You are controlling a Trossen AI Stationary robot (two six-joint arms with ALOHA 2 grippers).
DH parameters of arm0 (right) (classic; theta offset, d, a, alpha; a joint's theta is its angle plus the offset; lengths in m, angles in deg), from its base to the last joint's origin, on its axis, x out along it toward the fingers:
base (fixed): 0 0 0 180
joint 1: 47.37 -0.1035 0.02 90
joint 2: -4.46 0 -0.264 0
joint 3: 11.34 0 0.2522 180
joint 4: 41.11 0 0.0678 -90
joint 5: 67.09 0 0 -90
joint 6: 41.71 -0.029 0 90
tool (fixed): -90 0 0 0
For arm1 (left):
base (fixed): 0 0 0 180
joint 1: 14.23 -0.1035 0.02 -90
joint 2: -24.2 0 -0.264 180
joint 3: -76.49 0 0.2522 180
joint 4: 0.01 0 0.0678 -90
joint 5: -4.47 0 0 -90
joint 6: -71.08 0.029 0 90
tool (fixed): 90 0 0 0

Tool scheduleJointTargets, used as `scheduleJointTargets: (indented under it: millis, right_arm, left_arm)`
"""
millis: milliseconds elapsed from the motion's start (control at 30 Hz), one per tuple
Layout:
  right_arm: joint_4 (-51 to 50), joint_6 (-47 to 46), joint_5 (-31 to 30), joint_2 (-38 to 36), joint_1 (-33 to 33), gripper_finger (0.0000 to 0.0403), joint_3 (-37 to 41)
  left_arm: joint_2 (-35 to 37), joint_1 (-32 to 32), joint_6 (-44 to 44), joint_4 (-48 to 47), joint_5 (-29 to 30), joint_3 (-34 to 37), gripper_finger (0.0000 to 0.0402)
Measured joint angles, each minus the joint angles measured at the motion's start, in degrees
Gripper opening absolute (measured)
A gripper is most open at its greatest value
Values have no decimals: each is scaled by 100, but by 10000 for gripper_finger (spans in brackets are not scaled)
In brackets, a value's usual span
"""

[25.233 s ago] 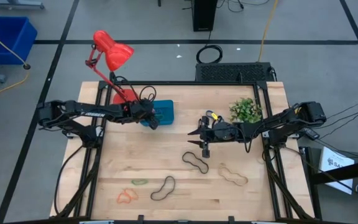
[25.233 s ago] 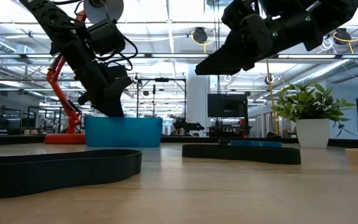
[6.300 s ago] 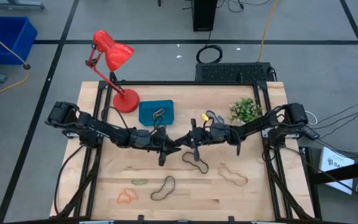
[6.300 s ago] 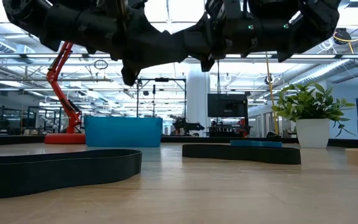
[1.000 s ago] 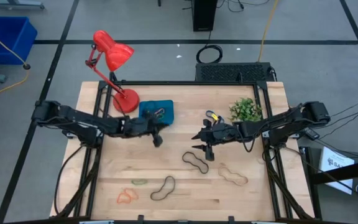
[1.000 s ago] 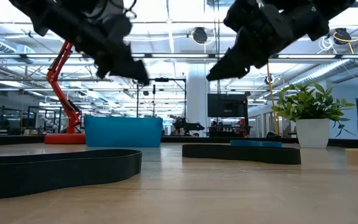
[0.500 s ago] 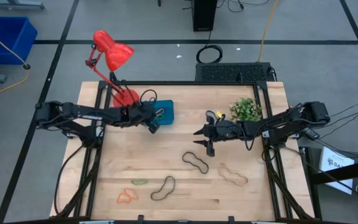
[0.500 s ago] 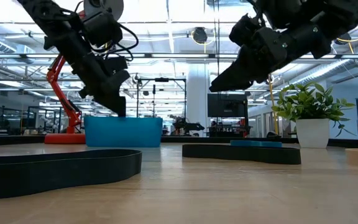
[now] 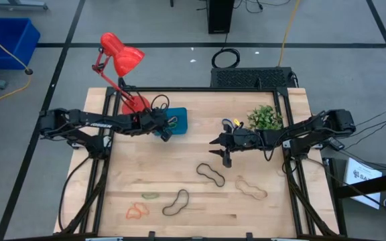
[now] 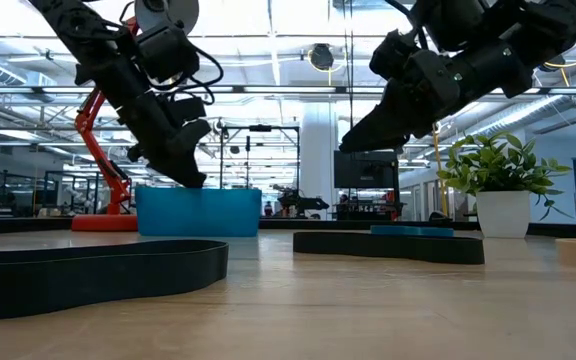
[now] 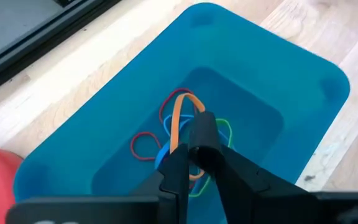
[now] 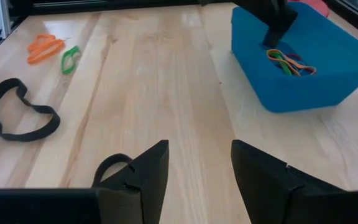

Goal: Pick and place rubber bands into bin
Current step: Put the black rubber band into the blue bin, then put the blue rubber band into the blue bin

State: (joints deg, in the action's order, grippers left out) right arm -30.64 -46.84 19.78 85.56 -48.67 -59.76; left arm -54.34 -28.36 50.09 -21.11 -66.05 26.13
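Note:
The teal bin (image 9: pixel 179 118) stands at the table's far left beside the lamp base. It holds several rubber bands (image 11: pixel 146 144) in red, blue and green. My left gripper (image 9: pixel 165 131) is part open, its tips down inside the bin (image 11: pixel 291 87) at an orange band (image 11: pixel 178 118). My right gripper (image 9: pixel 221 151) is open and empty above the table's middle; its fingers show apart in its wrist view (image 12: pixel 194 168). Loose bands lie flat on the table: black (image 9: pixel 211 174), tan (image 9: pixel 251 189), black (image 9: pixel 175 203), green (image 9: pixel 150 196) and orange (image 9: pixel 137 211). My left gripper has the orange band (image 11: pixel 174 140) between its part-open fingertips, coming from above and slanting down into the bin. The fingers hide the exact place of contact. The band's free loop (image 11: pixel 188 98) reaches out past the tips, over the other bands on the bin floor.
A red desk lamp (image 9: pixel 121 56) stands at the far left corner, its base (image 9: pixel 137 105) right beside the bin. A small potted plant (image 9: pixel 265 118) stands at the far right. A frame rail runs around the table's edges.
My left gripper has gone from the table's middle toward the far left, over the bin, and come down into it. My right gripper has kept open and nearly still.

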Motion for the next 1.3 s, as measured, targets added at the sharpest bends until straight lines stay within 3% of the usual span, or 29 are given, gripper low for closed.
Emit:
scheduleJointTargets:
  millis: [667, 1033, 1300]
  right_arm:
    - [-47, -168, 0, 0, -2, 173, 0]
    - [-47, -170, 17, 0, -2, 173, 0]
    - [-52, -170, 20, 0, -26, 170, 0]
  left_arm:
    - [0, 0, -184, 93, -4, 0, 81]
    - [12, 0, -50, 126, -52, 0, 184]
    - [369, 397, 368, 846, -334, -2, 209]
